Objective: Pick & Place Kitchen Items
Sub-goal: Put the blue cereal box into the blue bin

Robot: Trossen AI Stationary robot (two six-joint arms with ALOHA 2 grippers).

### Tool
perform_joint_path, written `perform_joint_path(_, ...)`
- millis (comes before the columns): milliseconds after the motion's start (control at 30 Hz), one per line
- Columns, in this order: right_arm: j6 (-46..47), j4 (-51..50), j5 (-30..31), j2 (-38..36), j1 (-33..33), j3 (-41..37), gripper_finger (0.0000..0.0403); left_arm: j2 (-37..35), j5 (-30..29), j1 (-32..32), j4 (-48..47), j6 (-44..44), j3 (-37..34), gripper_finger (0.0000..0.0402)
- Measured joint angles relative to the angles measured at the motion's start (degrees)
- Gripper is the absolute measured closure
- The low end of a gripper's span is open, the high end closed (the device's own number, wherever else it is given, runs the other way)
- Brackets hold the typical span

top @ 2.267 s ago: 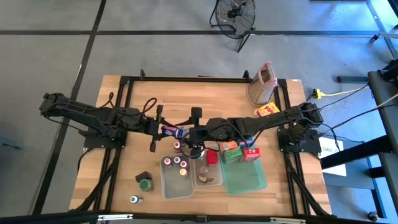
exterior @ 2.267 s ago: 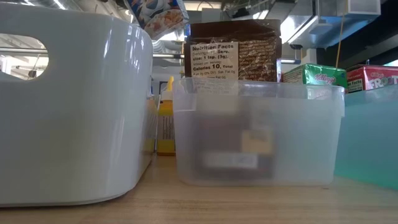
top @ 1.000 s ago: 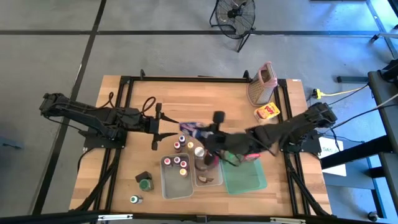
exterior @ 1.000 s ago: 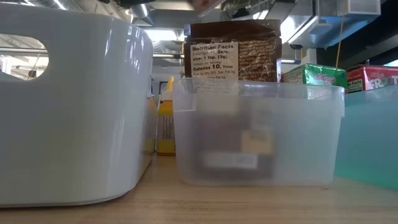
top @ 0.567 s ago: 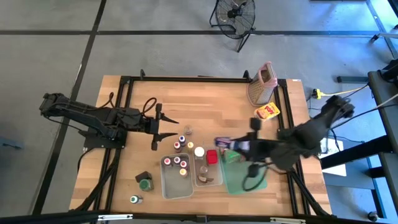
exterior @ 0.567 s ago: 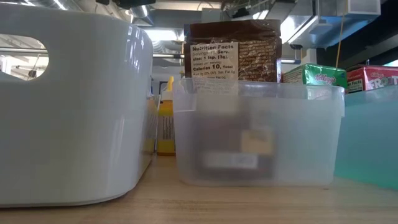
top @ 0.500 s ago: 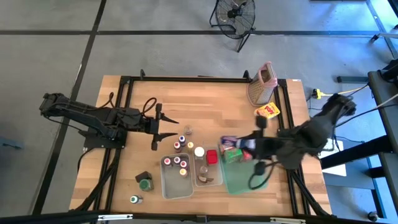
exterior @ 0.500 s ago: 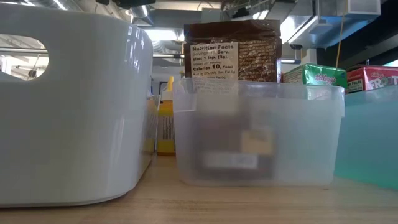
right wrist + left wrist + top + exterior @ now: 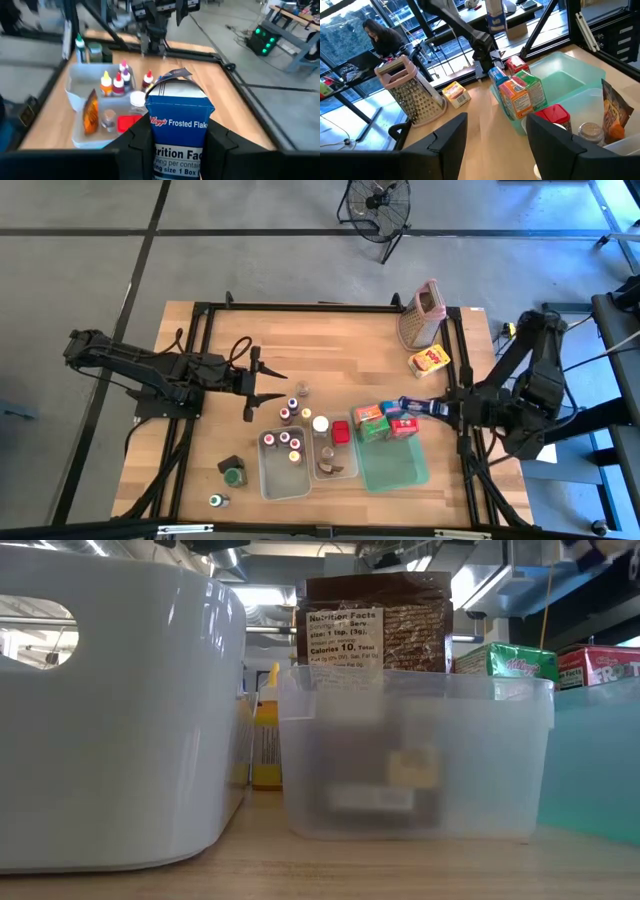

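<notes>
My right gripper [image 9: 428, 407] is shut on a blue Frosted Flakes carton [image 9: 412, 405], in the air above the far right corner of the green tray [image 9: 400, 472]. The right wrist view fills with that carton [image 9: 177, 107]; the left wrist view shows it far off [image 9: 496, 78]. An orange carton, a green one and a red one [image 9: 403, 424] stand in the tray's far end. Small capped bottles [image 9: 285, 442] stand in a clear tub. My left gripper [image 9: 275, 383] hangs open, holding nothing, left of the table's middle. My right gripper pinches the blue carton between its two fingers [image 9: 141, 142], one on each side face [image 9: 154, 137] of its lower part. It comes roughly level from the table's right side. The carton is lifted clear, its opened top flap [image 9: 172, 76] pointing away from the wrist.
A second clear tub [image 9: 335, 462] holds a brown pouch and a red-capped jar [image 9: 341, 431]. Loose jars [image 9: 302, 389] stand beside the tubs. A metal grater with a pink top [image 9: 420, 315] and a yellow carton [image 9: 430, 360] sit far right. Green jars [image 9: 233, 476] stand near left.
My right gripper has carried the blue carton from the table's middle, above the clear tubs, toward the right edge, over the cartons in the green tray, drawing back as it went. It stays shut on the carton.
</notes>
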Motion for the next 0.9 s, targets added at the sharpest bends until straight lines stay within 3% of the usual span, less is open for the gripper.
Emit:
perform_joint_path(167,-3.91,16.02,1.36,-4.39,4.05,-12.99,0.0291,0.0,0.0,0.0,0.0,0.0,0.0,0.0206)
perform_joint_path(433,-26.94,51.03,1.21,-7.12,7.42,-29.23,0.0291,0.0,-0.02,0.02,0.01,0.0,0.0,0.0207)
perform_joint_path(700,-49.86,87.36,-12.93,-7.78,5.98,-43.99,0.0291,0.0,-0.02,0.02,0.02,0.0,0.02,0.0204)
perform_joint_path(900,-50.61,102.43,-18.03,-7.68,1.75,-53.55,0.0291,0.0,-0.02,0.02,-0.07,-0.01,0.02,0.0207)
